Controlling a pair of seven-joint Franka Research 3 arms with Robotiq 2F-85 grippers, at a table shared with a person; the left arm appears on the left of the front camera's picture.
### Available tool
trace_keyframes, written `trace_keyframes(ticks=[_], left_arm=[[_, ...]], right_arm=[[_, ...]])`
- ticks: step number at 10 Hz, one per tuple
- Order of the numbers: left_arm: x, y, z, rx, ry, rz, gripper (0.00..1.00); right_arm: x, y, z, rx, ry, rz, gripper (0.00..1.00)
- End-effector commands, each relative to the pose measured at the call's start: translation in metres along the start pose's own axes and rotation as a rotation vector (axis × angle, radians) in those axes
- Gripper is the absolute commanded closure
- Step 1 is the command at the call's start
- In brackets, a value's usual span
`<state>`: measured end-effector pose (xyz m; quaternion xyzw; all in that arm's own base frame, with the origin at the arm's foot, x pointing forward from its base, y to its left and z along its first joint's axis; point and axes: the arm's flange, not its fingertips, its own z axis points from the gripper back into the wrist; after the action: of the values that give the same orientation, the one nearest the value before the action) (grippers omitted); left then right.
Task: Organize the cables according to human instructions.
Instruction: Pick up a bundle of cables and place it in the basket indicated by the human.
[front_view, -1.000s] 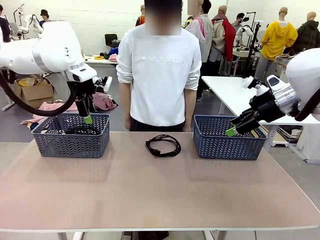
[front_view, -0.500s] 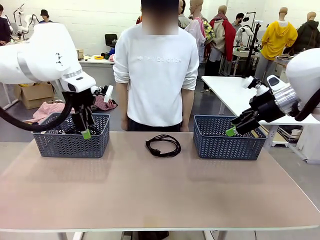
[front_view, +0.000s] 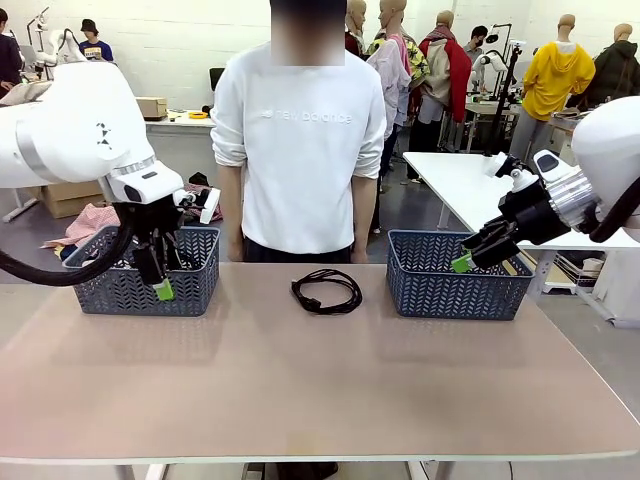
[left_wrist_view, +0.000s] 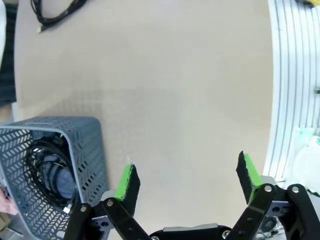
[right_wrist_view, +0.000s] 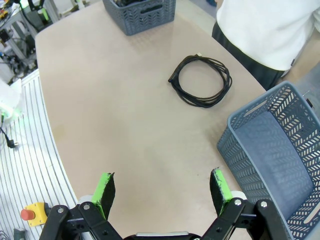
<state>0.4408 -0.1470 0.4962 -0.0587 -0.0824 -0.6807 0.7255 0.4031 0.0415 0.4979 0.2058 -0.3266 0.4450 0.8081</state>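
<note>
Coiled cable on the counter between two baskets; both hands open and empty.

A black cable (front_view: 326, 291) is seen coiled in a flat loop on the counter (front_view: 320, 390), its long axis running left to right across the counter, with one end doubled along the loop's left side. It lies between the left basket (front_view: 142, 272) and the right basket (front_view: 458, 275), just in front of the person (front_view: 298, 140). More cables (left_wrist_view: 50, 172) are seen coiled inside the left basket. The left hand (front_view: 161, 283) is held at the front of the left basket, well left of the loose cable, fingers pointing down, spread wide and touching nothing. The right hand (front_view: 468, 256) is held over the right basket, to the right of the cable, fingers spread wide and empty. Nothing is seen inside the right basket in the right wrist view.
</note>
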Motion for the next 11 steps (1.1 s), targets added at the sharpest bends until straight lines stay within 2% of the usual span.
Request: trace_keyframes(ticks=[1,11], left_arm=[[0.001,0.0028,0.0051,0.012,0.002,-0.001,0.0],[0.001,0.0028,0.0051,0.012,0.002,-0.001,0.0]], right_arm=[[0.0004,-0.0034,-0.0012,0.015,-0.036,0.018,0.0],[0.0004,-0.0034,-0.0012,0.015,-0.036,0.018,0.0]])
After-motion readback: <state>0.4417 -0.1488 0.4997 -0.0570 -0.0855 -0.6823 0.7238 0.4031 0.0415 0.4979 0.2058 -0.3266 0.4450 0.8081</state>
